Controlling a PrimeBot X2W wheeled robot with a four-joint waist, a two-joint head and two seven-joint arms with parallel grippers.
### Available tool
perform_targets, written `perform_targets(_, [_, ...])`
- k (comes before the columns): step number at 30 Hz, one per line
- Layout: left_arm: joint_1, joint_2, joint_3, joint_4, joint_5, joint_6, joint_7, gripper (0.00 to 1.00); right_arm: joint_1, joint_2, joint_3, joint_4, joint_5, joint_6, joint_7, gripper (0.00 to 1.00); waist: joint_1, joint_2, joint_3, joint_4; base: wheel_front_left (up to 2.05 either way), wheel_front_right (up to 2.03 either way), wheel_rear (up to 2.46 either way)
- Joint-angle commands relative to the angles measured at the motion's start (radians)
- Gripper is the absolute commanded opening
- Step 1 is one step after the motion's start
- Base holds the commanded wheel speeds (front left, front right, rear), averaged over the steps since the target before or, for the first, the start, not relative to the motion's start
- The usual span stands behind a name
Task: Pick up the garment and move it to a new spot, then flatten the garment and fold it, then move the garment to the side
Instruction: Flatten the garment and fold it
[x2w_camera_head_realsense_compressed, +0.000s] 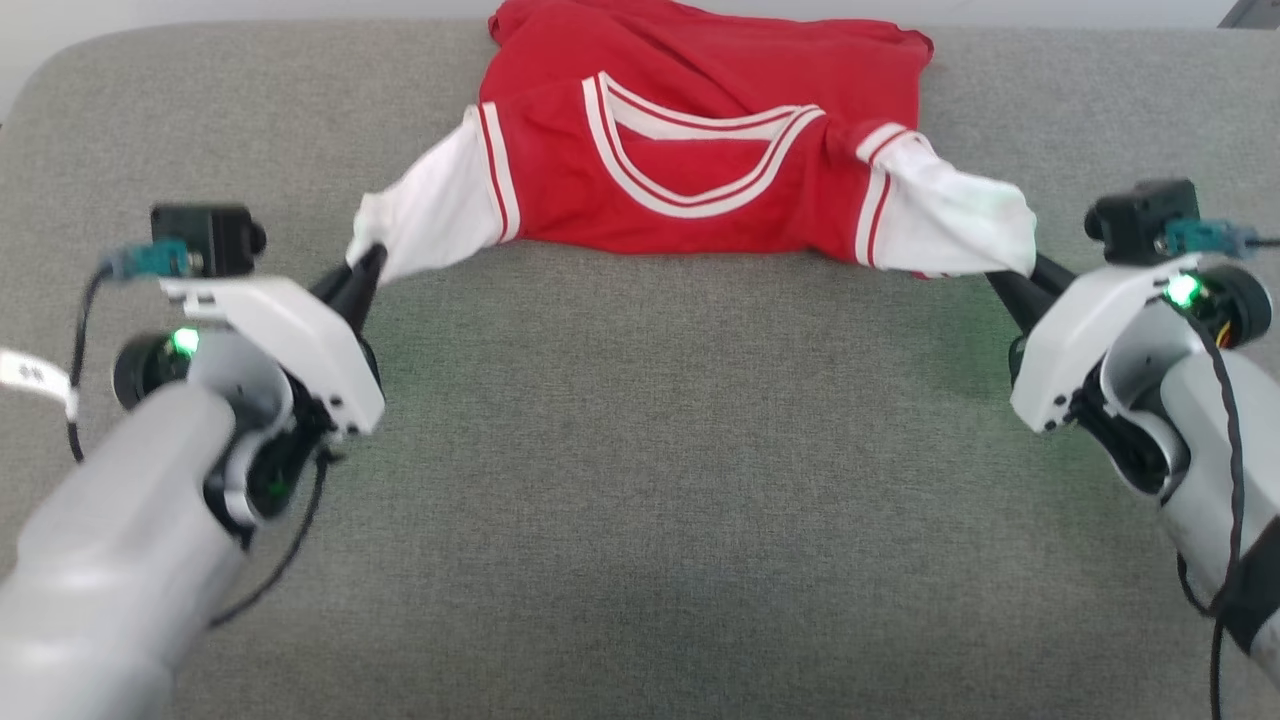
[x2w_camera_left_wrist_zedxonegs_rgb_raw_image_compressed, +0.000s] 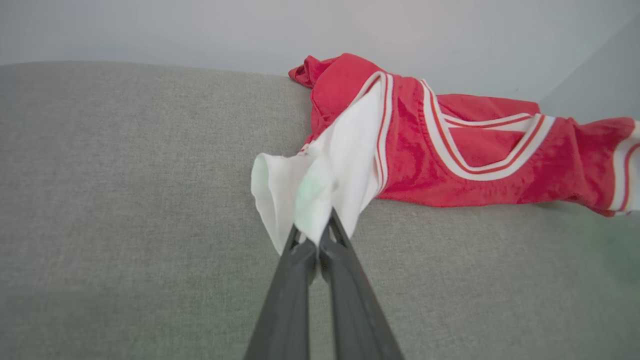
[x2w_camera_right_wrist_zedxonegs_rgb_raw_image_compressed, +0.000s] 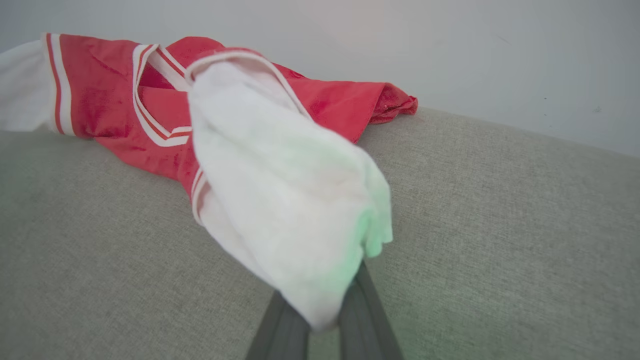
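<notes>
The garment (x2w_camera_head_realsense_compressed: 700, 150) is a red T-shirt with white sleeve ends and striped trim, stretched across the far middle of the grey cushioned surface (x2w_camera_head_realsense_compressed: 640, 480). My left gripper (x2w_camera_head_realsense_compressed: 368, 262) is shut on the end of its left white sleeve (x2w_camera_left_wrist_zedxonegs_rgb_raw_image_compressed: 320, 185). My right gripper (x2w_camera_head_realsense_compressed: 1012, 275) is shut on the end of the right white sleeve (x2w_camera_right_wrist_zedxonegs_rgb_raw_image_compressed: 290, 210), whose cloth drapes over the fingertips. Both sleeves are lifted off the surface while the red body (x2w_camera_left_wrist_zedxonegs_rgb_raw_image_compressed: 450, 155) rests bunched at the back, its neckline facing me.
The grey cushion's far edge meets a pale wall (x2w_camera_right_wrist_zedxonegs_rgb_raw_image_compressed: 450, 50) just behind the shirt. Grey fabric stretches bare between the two arms and toward the near side.
</notes>
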Motion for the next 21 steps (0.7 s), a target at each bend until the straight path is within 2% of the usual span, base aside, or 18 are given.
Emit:
perform_targets(1, [0.026, 0.008, 0.003, -0.018, -0.011, 0.010, -0.009, 0.00, 0.022, 0.003, -0.015, -0.009, -0.007, 0.000, -0.009, 0.00, 0.0000, 0.0000, -0.004, 0.000, 0.00, 0.00, 0.00])
perform_targets(11, [0.234, 0.051, 0.018, -0.183, -0.062, 0.093, -0.063, 0.00, 0.207, 0.022, -0.128, -0.109, -0.076, 0.000, -0.003, 0.00, 0.0000, 0.0000, -0.037, -0.001, 0.00, 0.00, 0.00])
perform_targets(21, [0.430, 0.143, 0.036, -0.352, -0.120, 0.195, -0.077, 0.00, 0.425, 0.007, -0.235, -0.312, -0.135, 0.000, 0.112, 0.00, 0.0000, 0.0000, -0.061, 0.009, 0.00, 0.00, 0.00])
